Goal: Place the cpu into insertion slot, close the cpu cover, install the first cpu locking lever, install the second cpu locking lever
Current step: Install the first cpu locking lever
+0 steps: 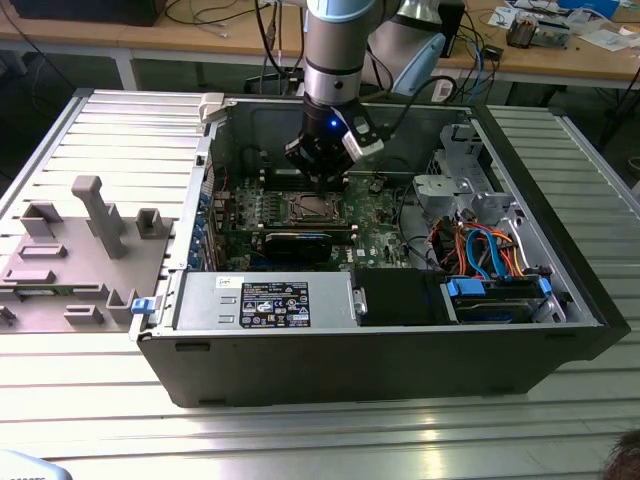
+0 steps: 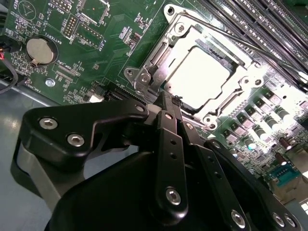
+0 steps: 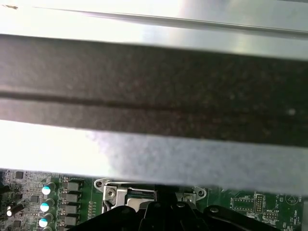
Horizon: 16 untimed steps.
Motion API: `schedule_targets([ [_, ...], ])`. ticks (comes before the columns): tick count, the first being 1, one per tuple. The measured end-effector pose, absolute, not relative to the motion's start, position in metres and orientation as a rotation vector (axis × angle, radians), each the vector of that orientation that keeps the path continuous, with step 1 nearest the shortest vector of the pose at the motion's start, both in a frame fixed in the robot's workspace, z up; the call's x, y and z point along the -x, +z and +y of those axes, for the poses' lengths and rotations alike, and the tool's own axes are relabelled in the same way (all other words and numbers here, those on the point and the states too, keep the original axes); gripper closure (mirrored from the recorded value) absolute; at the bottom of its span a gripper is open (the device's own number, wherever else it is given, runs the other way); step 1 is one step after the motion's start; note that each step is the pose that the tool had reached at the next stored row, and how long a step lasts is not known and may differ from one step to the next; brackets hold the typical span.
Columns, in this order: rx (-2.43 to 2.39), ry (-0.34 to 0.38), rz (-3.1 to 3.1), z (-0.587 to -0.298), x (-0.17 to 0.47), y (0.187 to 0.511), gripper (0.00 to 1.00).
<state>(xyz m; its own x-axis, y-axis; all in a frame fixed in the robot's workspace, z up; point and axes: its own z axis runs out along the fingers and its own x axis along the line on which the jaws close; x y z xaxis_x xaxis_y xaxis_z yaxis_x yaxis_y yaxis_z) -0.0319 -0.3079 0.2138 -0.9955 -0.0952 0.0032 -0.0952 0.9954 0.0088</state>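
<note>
In the exterior view my gripper (image 1: 322, 178) hangs inside the open computer case, just above the insertion slot (image 1: 315, 208) on the green motherboard (image 1: 380, 215). In the second wrist view the cpu (image 2: 197, 77) lies in the slot, its pale top glaring bright. The cpu cover (image 2: 240, 91) lies flat around it as a silvery frame. A thin metal locking lever (image 2: 240, 43) runs along one side of the socket. The black fingers of my gripper (image 2: 169, 98) are pressed together with nothing between them, their tip at the socket's edge. The first wrist view shows the socket's rim (image 3: 111, 192).
A power supply with a label (image 1: 270, 300) sits at the case's front, and a drive cage with coloured cables (image 1: 480, 250) on the exterior view's right. A grey fixture (image 1: 90, 230) stands outside the case. Memory slots (image 2: 250, 14) and a coin battery (image 2: 39, 49) flank the socket. The case wall (image 3: 144, 82) is close.
</note>
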Motion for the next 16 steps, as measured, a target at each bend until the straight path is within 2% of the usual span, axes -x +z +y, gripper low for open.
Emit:
schedule_targets([
  [16, -0.15, -0.011, -3.134, -0.3078, 0.0319, 0.2177, 0.89],
])
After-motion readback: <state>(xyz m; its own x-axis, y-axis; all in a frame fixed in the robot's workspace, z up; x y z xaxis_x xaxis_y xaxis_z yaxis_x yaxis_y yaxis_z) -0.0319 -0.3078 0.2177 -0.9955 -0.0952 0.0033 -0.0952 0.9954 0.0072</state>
